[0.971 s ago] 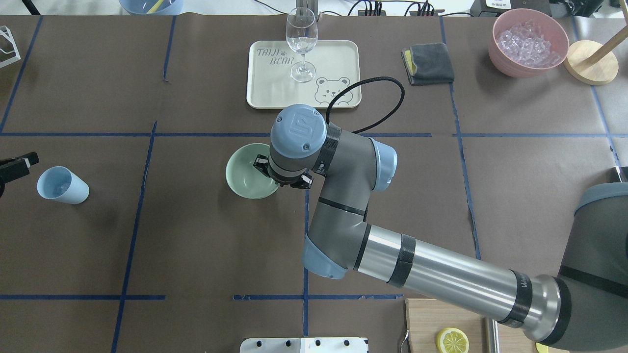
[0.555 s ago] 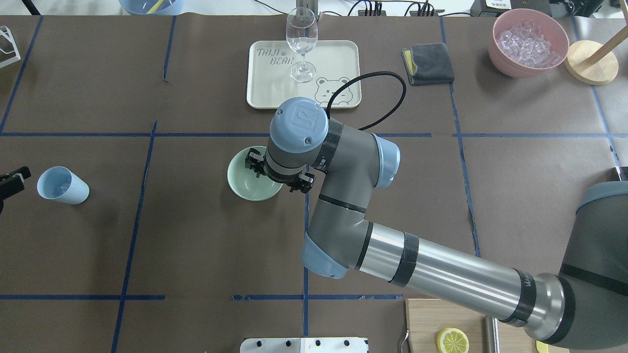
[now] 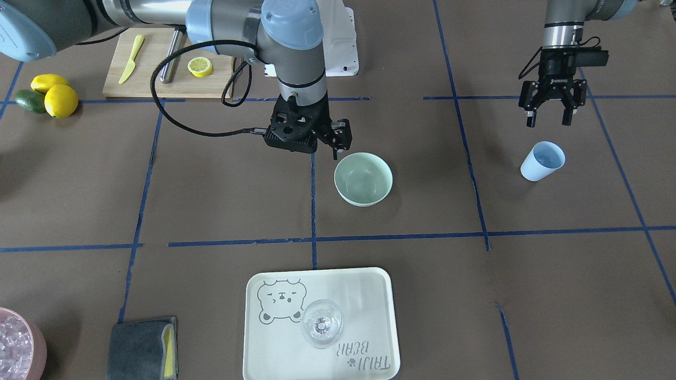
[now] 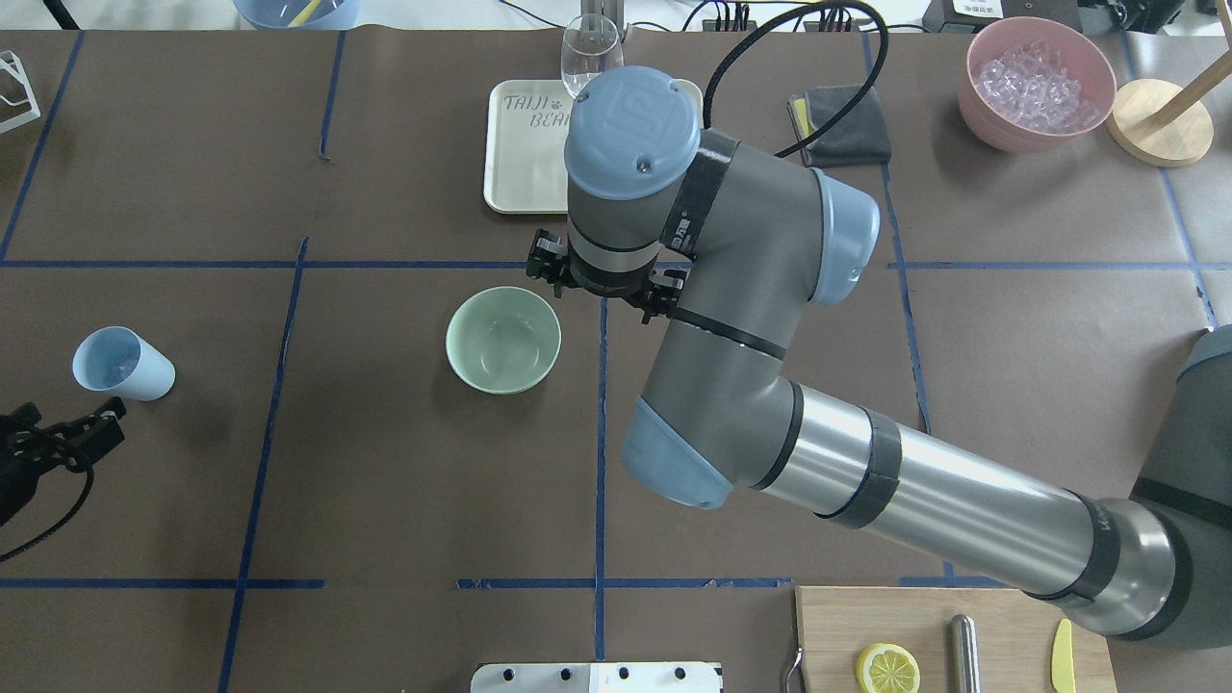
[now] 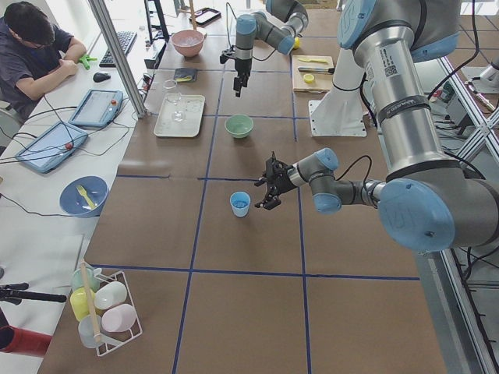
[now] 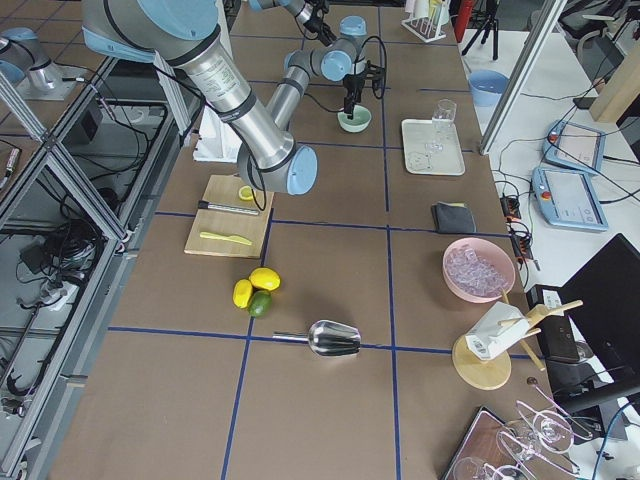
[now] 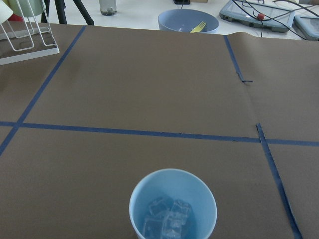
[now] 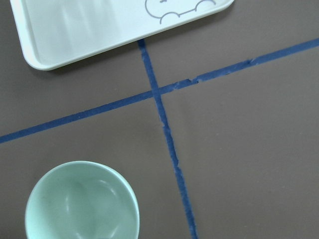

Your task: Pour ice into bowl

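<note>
Left gripper [image 3: 548, 121] spread open, empty, beside light blue cup [image 3: 542, 161] near table's left edge | ice [image 7: 167, 219] in cup, unpoured | bowl [image 3: 363, 178] mid-table, empty | right gripper [image 3: 340, 142] beside bowl, holding nothing, jaws wide open | remaining: grasp, carry, pour

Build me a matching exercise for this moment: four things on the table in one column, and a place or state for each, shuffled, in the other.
Things:
1. bowl
2. cup
3. glass
4. lemon slice

Places or states:
A. stands on the tray
B. holds ice
C. lies on the board
D. empty

Pairs: 1-D, 2-B, 3-A, 4-C
</note>
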Available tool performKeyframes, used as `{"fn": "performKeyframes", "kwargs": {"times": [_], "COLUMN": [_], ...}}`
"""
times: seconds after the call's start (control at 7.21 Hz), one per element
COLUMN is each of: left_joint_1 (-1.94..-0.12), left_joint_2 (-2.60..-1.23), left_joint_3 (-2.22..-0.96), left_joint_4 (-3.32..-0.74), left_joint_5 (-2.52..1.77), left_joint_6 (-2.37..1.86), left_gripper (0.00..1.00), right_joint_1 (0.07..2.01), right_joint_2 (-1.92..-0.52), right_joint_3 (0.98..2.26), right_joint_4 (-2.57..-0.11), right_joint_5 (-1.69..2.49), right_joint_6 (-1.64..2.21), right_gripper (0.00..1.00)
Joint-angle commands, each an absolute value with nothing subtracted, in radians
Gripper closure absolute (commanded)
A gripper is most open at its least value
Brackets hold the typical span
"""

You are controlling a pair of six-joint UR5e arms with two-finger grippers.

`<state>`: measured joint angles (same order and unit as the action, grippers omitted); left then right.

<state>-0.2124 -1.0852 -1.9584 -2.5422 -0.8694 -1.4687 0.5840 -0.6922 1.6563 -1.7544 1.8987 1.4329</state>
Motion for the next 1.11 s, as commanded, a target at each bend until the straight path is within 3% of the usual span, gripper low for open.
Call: {"fn": "performKeyframes", "kwargs": {"times": [0.0,0.14,0.55,0.97], "left_joint_1": [-0.137,-0.137,-0.138,-0.138], "left_joint_2": [-1.18,-1.224,-1.235,-1.302], "left_joint_3": [-1.846,-1.776,-1.74,-1.687], "left_joint_4": [-2.473,-2.473,-2.476,-2.476], "left_joint_5": [-0.715,-0.671,-0.638,-0.637], "left_joint_6": [-1.539,-1.539,-1.54,-1.537], "left_gripper": [0.01,0.01,0.01,0.02], "right_joint_1": [0.636,0.658,0.727,0.758], "right_joint_2": [-0.768,-0.813,-0.948,-0.966], "right_joint_3": [1.787,1.83,1.92,1.922], "right_joint_4": [-1.833,-1.83,-1.824,-1.822], "right_joint_5": [1.907,1.922,1.977,2.013], "right_joint_6": [1.303,1.264,1.067,1.042], "right_gripper": [0.0,0.0,0.0,0.0]}}
